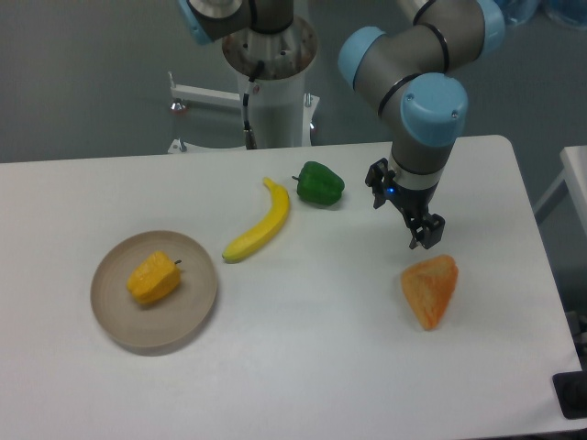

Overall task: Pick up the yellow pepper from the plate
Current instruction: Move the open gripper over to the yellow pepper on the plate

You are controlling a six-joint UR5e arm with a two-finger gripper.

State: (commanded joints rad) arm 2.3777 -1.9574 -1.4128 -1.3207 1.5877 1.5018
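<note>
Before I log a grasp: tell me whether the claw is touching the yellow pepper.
Apart. The fixed camera shows the claw far right above the orange wedge, while the yellow pepper sits alone on the plate.

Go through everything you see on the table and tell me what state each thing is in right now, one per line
yellow pepper: lying on the plate, not gripped
plate: flat on the table, holding only the pepper
banana: lying on the table, untouched
green pepper: resting on the table beside the banana's tip
orange wedge: lying on the table, just below the gripper
gripper: above the wedge, holding nothing; open
</note>
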